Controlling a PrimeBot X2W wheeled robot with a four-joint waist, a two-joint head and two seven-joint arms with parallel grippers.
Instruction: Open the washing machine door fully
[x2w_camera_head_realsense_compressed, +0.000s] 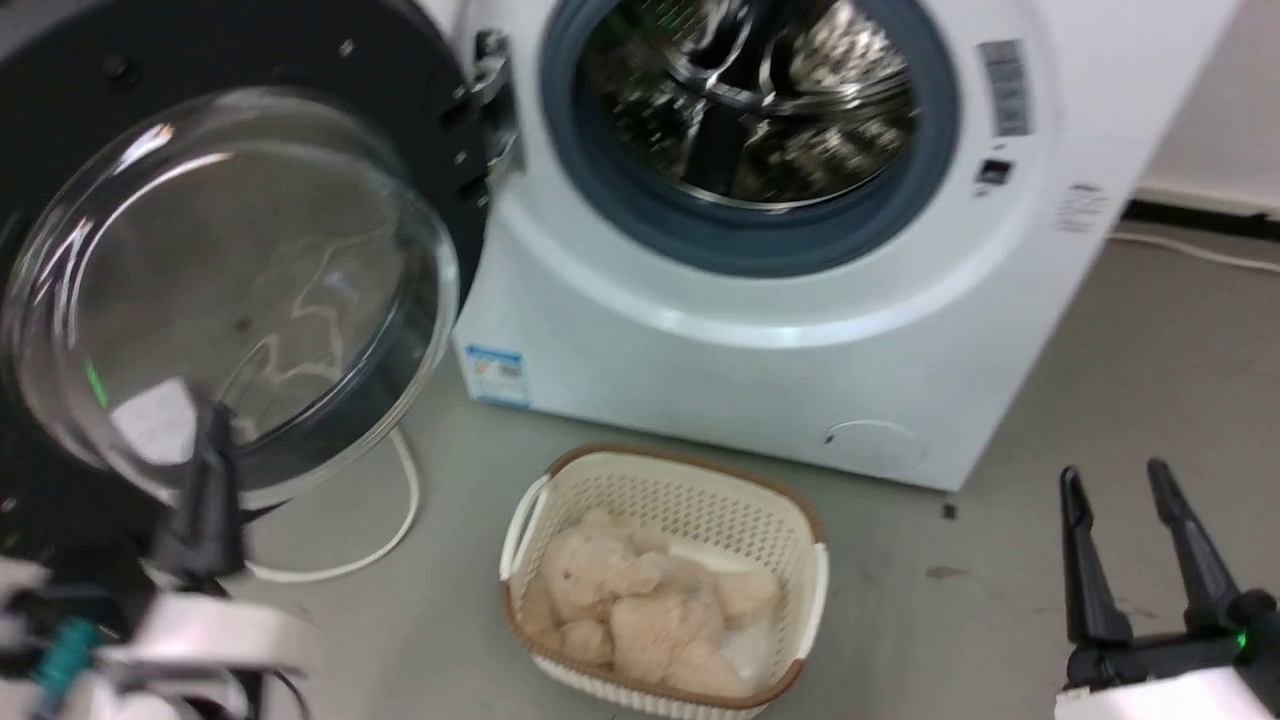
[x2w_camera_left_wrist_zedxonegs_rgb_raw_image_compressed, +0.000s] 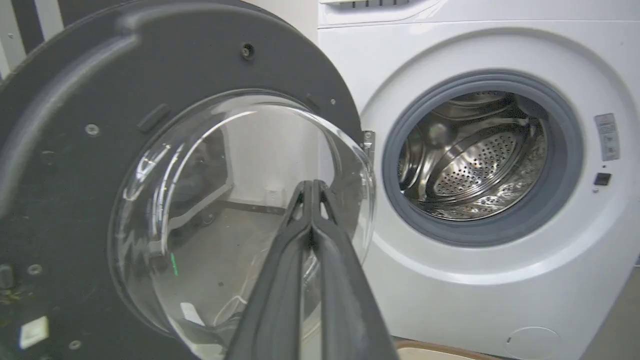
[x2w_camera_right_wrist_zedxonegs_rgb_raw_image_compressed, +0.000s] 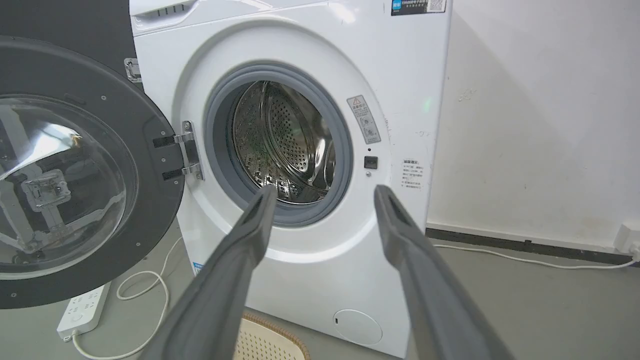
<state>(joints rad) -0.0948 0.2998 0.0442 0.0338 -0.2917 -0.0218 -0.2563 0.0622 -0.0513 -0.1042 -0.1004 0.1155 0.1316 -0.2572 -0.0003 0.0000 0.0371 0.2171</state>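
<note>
Before the washing machine (x2w_camera_head_realsense_compressed: 700, 370), plush-filled basket (x2w_camera_head_realsense_compressed: 690, 500).

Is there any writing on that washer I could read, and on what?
No text is legible.
Blue label sticker, low on the washing machine: blurred.
Grey warning sticker beside the drum opening: too small.
Dark sticker at the top: too small.
Small print further right: too small.

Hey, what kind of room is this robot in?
Likely a laundry or utility room: a front-loading washing machine with its door swung open, a filled basket in front of it, and a power strip on the floor nearby.
</note>
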